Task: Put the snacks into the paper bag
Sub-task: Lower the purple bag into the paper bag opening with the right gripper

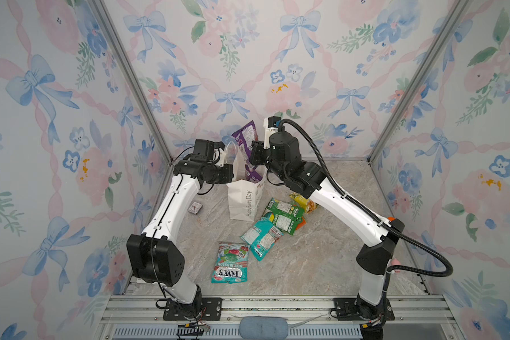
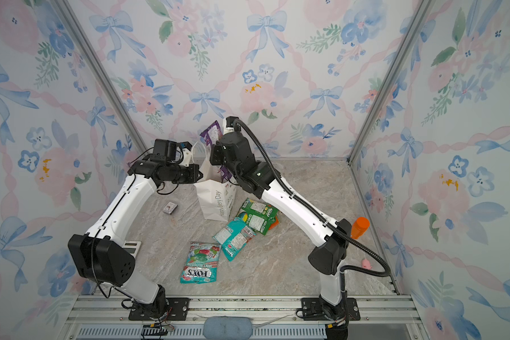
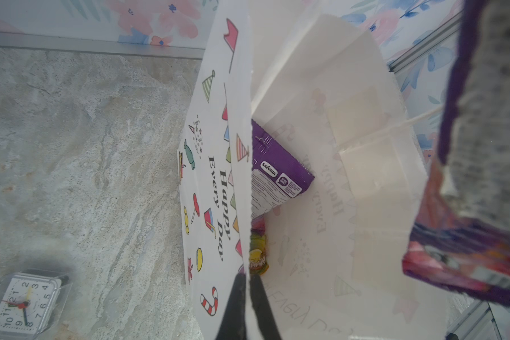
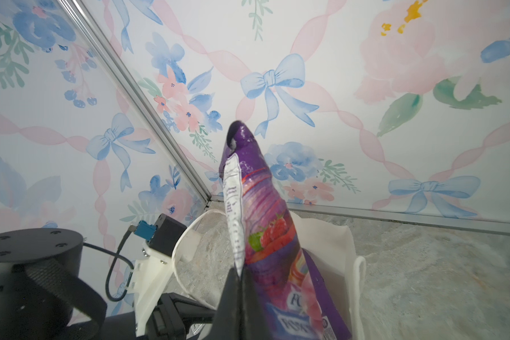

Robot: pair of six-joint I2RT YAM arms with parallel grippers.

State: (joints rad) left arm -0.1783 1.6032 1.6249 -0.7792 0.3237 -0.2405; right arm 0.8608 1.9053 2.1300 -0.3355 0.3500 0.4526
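hidden or unclear: the right claw (image 4: 238, 273) is only partly visible in both top views. its wrist view shows the jaws clamped on the purple fruit packet (image 4: 262, 206), whose brand lettering is blurred and cut off. the left claw (image 3: 248, 278) is pinched tight on the rim wall of the paper bag (image 1: 242, 203). inside the bag, a savoria packet (image 3: 280, 173) is half covered by the wall. a yellow-pink scrap below it cannot be identified. the yellow chip bag (image 1: 302, 201) is partly behind the right arm.

legible text: "happy every day" on the bag, "savoria" on the packet inside, and "fox's mint blossom", inverted, on the teal packet (image 1: 230, 262).

orientation: the bag stands upright at the back of the counter (image 1: 321, 265), mouth up. the held packet's long axis is near vertical, lower end at the mouth. a second teal packet (image 1: 262, 235) and the green packet (image 1: 283, 216) lie flat.
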